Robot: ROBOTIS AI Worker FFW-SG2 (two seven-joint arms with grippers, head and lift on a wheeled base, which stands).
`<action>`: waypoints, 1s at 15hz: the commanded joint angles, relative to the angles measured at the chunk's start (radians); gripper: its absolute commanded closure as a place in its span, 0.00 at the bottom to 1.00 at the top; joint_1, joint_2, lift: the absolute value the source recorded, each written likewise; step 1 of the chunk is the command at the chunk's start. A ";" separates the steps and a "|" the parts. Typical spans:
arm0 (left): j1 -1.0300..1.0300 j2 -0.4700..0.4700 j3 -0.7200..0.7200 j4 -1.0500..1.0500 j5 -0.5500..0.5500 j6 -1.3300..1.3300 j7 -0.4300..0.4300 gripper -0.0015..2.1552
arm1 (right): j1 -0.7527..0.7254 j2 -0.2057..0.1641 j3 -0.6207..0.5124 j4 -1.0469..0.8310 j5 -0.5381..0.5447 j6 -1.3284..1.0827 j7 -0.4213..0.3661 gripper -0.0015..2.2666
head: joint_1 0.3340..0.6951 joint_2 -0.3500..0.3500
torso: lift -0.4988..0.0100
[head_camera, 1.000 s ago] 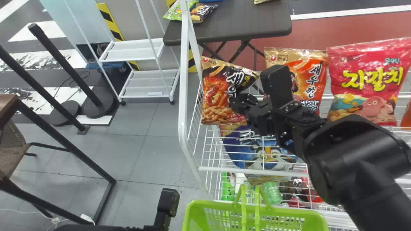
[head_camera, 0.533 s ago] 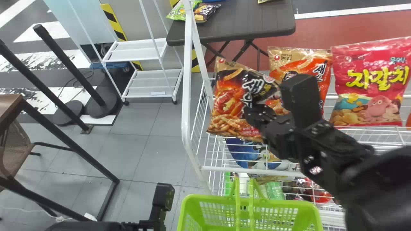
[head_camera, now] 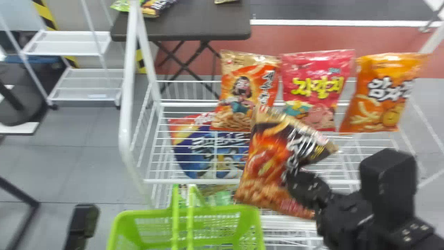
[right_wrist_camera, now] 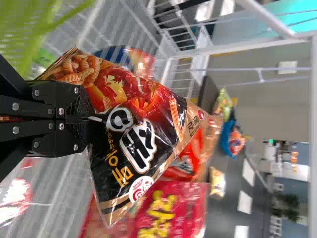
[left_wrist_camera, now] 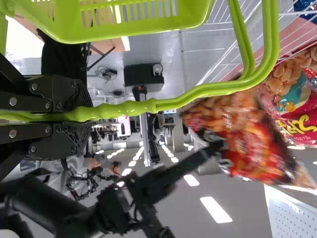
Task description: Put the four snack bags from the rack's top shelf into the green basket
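Downward head view, close wrist views; snack bag shared

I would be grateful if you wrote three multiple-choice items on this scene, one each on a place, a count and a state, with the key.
1. Where is the black-and-red snack bag?
A) On the floor
B) In the right claw
C) On the folding table

2. How many bags stand on the rack's top shelf in the head view?
A) Three
B) Five
C) One

3. What is the state of the left claw?
A) Open, holding nothing
B) Closed on a snack bag
C) Closed on the handles of the green basket

Key:
1. B: the right wrist view shows its fingers pinching the bag.
2. A: an orange-red bag, a pink bag and an orange bag stand there.
3. C: in the left wrist view, the handles run between its fingers.
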 commanded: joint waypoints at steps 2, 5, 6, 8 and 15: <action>0.024 -0.013 0.006 -0.017 0.003 0.001 0.007 0.99 | 0.053 -0.042 -0.014 -0.035 -0.084 0.267 0.005 0.99 | 1.00 0.38 | 0.98; 0.025 -0.019 0.000 -0.019 0.001 0.001 0.008 0.99 | 0.079 -0.041 -0.005 -0.017 -0.202 0.319 0.029 0.99 | 1.00 0.33 | 0.98; 0.025 -0.017 0.000 -0.020 0.001 0.001 0.007 0.99 | 0.079 -0.039 -0.005 -0.007 -0.235 0.316 0.049 0.99 | 1.00 0.35 | 0.98; 0.030 -0.019 -0.013 -0.028 0.001 0.001 0.007 0.99 | 0.065 -0.032 0.010 0.046 -0.307 0.273 0.098 0.99 | 1.00 0.48 | 0.98; 0.031 -0.017 -0.039 -0.037 -0.008 0.001 0.013 0.99 | -0.058 0.005 0.104 0.172 -0.253 0.436 0.110 0.00 | 1.00 0.77 | 0.98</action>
